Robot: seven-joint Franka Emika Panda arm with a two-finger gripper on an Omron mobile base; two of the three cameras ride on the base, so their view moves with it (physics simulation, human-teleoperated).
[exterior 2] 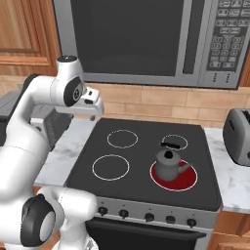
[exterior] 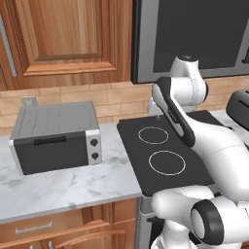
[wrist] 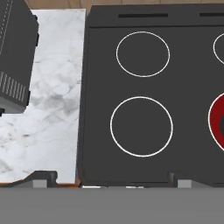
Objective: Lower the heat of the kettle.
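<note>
The small dark-grey kettle (exterior 2: 168, 165) stands on the front right burner (exterior 2: 185, 179), which glows red; a slice of that red ring (wrist: 217, 122) shows at the right edge of the hand view. Several stove knobs (exterior 2: 149, 217) line the front panel below the cooktop. My gripper (exterior 2: 93, 113) hangs high over the front left part of the black cooktop (exterior 2: 141, 156), well left of the kettle and far from the knobs. In the hand view the gripper (wrist: 111, 179) looks straight down at the two left burner rings, its fingertips (wrist: 43, 177) wide apart, open, with nothing between them.
A grey toaster oven (exterior: 56, 136) sits on the marble counter (exterior: 73, 185) left of the stove. A dark toaster (exterior 2: 239, 134) stands on the counter to the right. A microwave (exterior 2: 146, 39) hangs above the stove, with wooden cabinets (exterior: 68, 39) beside it.
</note>
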